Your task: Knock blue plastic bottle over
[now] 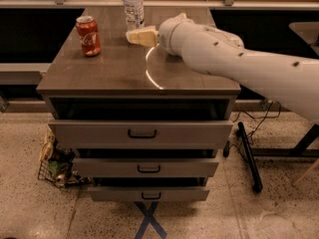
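We look down on a wood-topped drawer cabinet (99,78) on a speckled floor. The blue plastic bottle (133,6) stands upright at the far edge of the top, and a red soda can (88,35) is to its left, apart from it. The gripper (141,36) sits low over the top, just near and right of the bottle's base. We cannot tell whether it is open or closed, and we see nothing in it. We judge the push not yet made. Next we need a sweep into the bottle, high enough to tip it rather than slide it.
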`<state>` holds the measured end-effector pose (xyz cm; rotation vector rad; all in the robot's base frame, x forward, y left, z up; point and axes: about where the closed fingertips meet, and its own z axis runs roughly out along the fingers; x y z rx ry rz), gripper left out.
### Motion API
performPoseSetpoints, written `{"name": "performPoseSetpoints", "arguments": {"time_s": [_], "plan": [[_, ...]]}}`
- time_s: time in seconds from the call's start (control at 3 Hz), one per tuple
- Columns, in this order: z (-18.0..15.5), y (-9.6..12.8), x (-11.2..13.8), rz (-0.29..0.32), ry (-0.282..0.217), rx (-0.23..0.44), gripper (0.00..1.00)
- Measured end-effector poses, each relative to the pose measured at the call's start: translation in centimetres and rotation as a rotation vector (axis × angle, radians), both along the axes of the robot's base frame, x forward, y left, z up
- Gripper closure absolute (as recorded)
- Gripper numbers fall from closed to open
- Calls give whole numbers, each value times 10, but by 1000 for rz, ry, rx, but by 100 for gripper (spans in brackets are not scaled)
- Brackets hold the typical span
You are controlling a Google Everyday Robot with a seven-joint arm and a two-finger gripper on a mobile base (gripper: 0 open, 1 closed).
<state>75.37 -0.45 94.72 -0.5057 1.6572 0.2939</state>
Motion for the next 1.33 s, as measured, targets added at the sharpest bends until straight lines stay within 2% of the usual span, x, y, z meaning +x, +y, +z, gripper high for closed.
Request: {"name": "performPoseSetpoints", "arguments": {"time_s": [0.67,1.33], "plan": [[-26,36,70,-32,-18,-9,0],[-24,67,117,-37,-58,6,0]]}}
